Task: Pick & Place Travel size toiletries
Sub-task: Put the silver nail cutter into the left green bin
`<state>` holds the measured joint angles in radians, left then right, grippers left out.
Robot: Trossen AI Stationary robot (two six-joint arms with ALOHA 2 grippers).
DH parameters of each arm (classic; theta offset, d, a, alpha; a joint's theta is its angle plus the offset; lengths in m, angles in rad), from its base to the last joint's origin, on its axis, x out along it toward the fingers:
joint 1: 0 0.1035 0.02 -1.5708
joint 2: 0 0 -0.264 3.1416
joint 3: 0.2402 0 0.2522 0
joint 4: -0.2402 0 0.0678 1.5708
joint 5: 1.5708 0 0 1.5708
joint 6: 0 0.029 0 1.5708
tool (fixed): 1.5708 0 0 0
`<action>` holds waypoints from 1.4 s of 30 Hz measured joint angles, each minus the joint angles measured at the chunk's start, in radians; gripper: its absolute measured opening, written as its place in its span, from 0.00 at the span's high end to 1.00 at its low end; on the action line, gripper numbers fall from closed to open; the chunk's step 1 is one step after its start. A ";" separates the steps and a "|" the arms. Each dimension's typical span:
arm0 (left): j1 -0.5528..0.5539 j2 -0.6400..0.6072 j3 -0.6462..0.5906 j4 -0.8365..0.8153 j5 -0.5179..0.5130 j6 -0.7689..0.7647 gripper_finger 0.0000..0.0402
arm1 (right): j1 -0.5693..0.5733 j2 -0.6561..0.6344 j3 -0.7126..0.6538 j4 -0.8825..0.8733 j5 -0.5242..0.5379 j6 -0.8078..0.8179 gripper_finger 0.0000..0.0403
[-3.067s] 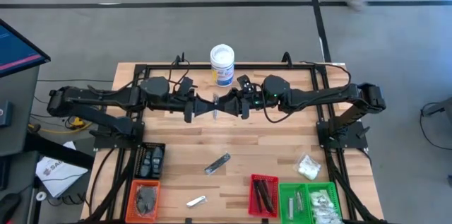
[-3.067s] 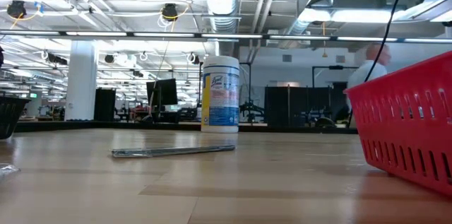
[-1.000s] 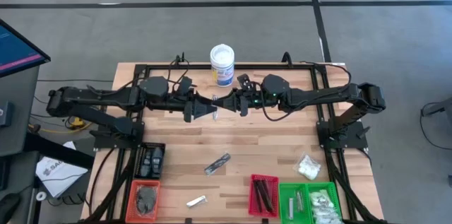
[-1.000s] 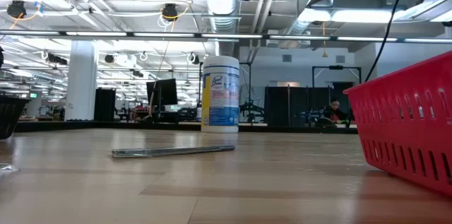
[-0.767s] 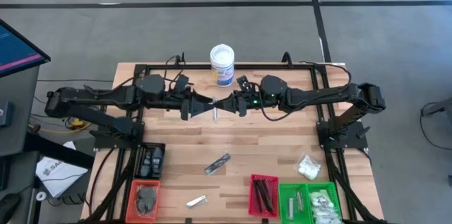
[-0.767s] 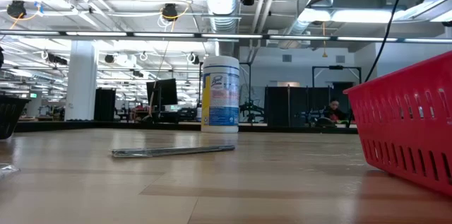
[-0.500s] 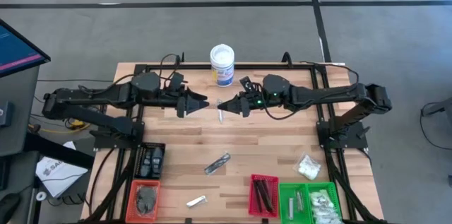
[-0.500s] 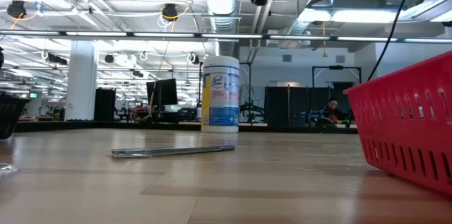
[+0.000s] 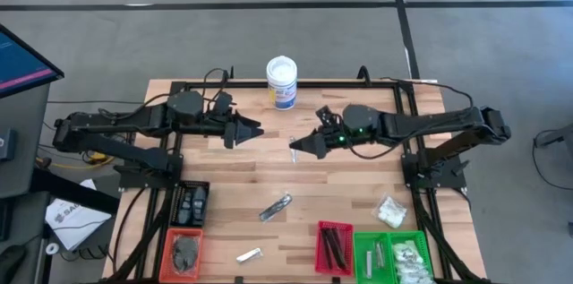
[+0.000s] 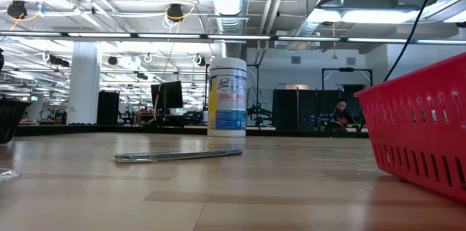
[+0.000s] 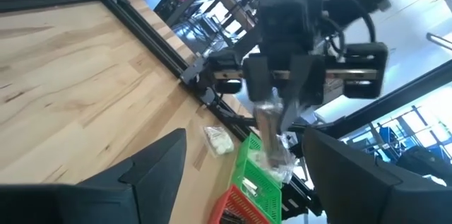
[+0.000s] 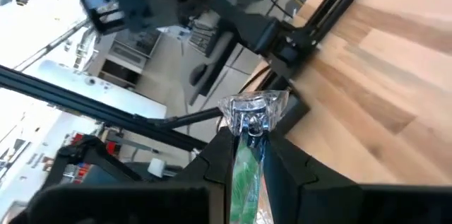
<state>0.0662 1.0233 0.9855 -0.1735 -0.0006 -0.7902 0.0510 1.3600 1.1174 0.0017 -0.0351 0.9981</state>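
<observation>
I see my right end effector stretched mid-desk, pinched on a clear sachet; left end effector faces it nearby, spread wide, empty.

Tub at table's back edge — trays along front.

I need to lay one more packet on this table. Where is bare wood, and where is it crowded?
Bare wood lies mid-table, between the white tub and the silvery sachet, below the raised right gripper shut on a clear packet. The front edge is crowded: orange tray, red tray, green tray.
</observation>
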 joint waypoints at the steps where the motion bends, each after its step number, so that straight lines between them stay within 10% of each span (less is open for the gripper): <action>1: 0.000 0.000 0.000 -0.005 0.000 0.000 0.32 | 0.014 -0.001 0.000 0.001 0.013 0.009 0.88; 23: -0.022 0.037 0.000 -0.034 0.000 -0.036 0.32 | 0.389 0.002 0.000 -0.250 0.293 0.292 0.88; 42: -0.289 0.278 0.000 0.114 -0.131 -0.238 0.32 | 0.849 0.002 0.000 -0.579 0.641 0.829 0.88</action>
<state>-0.2233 1.3012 0.9859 -0.0597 -0.1318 -1.0285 0.9000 1.3621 1.1175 -0.5772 0.6064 1.8272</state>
